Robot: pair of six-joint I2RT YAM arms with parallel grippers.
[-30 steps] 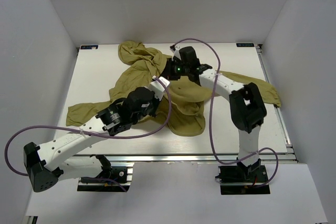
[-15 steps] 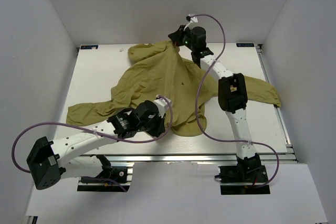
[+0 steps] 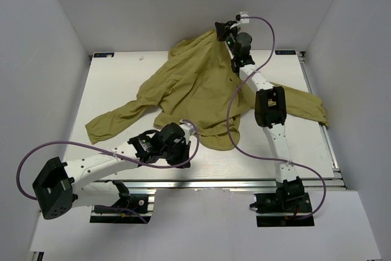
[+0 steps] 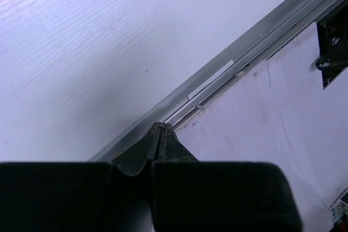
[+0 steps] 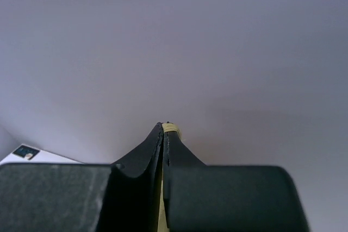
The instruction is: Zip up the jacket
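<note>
jacket (image 3: 195,87) top edge pinched in raised right gripper (image 3: 219,28), body on table (image 3: 116,80)

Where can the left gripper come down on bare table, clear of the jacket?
Far-left corner of the table, bordered by the jacket's shoulder and left-side sleeve; also near right, between hem, right-side sleeve and rail. The middle is crowded with fabric, pinched by the right gripper.
</note>
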